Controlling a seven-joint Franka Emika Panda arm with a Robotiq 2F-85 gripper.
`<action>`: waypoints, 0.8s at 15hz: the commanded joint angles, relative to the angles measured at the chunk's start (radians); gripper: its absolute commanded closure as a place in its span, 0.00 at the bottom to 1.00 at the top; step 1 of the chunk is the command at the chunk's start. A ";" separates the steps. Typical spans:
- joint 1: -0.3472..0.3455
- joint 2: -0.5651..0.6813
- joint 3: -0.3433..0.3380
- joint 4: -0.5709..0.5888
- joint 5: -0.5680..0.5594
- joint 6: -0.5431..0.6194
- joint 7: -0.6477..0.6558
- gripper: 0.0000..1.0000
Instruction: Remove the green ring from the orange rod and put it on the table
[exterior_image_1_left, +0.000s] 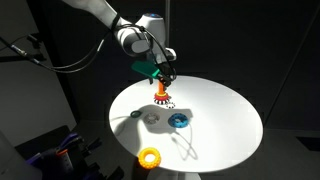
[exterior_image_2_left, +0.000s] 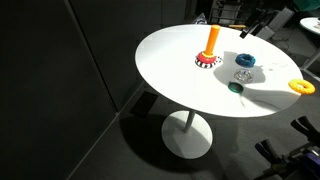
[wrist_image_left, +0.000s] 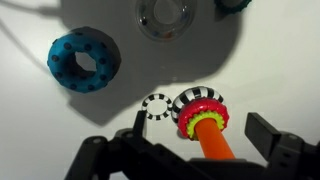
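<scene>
The orange rod (exterior_image_1_left: 162, 90) stands upright on its red and black-and-white toothed base (wrist_image_left: 198, 103) on the white table (exterior_image_1_left: 225, 125); it also shows in an exterior view (exterior_image_2_left: 212, 40). A lime-yellow toothed collar sits round the rod's foot. My gripper (wrist_image_left: 200, 125) is open, above the table, off to the side of the rod and touching nothing; it also shows in an exterior view (exterior_image_1_left: 162, 77). The dark teal green ring (exterior_image_2_left: 235, 88) lies flat on the table away from the rod, cut off at the wrist view's top edge (wrist_image_left: 235, 4).
A bright blue toothed ring (wrist_image_left: 83, 62) and a clear ring (wrist_image_left: 165, 15) lie on the table near the rod. A small black-and-white ring (wrist_image_left: 155, 105) lies beside the base. A yellow ring (exterior_image_1_left: 150, 157) lies near the table's edge.
</scene>
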 joint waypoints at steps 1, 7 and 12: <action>-0.019 0.000 0.019 0.001 -0.009 -0.001 0.007 0.00; -0.020 0.000 0.019 0.002 -0.008 -0.001 0.006 0.00; -0.021 0.066 0.043 0.050 0.020 0.012 -0.004 0.00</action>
